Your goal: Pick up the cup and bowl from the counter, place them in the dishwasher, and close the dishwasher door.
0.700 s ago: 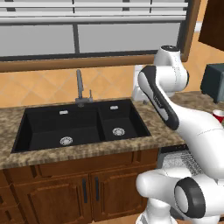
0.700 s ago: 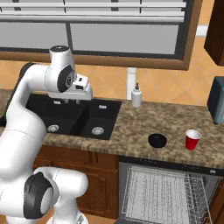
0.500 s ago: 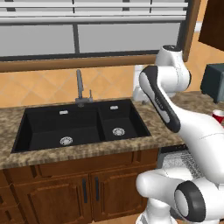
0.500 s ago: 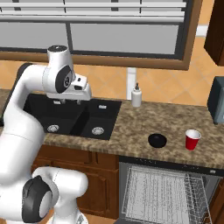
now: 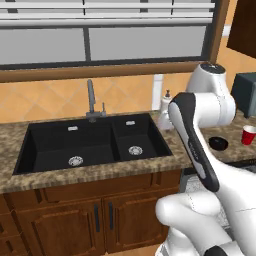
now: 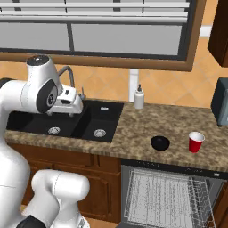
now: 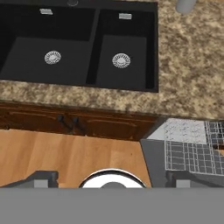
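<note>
The cup point(image 6: 196, 142) stands upright on the bench point(image 6: 169, 122), far right, with the black bowl point(image 6: 160, 143) just left of it, apart. Below them the dishwasher point(image 6: 167, 198) is open, its white wire rack point(image 7: 192, 148) showing. The jaws hang above the black sink point(image 5: 92, 142); they are wide open.

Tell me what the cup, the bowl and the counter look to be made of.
The cup: probably plastic, matte red with a white rim, thin tapered walls. The bowl: uniformly black with a slight sheen; glazed ceramic or plastic, hard to tell. The counter: speckled brown and tan pattern, looks like polished granite.
</note>
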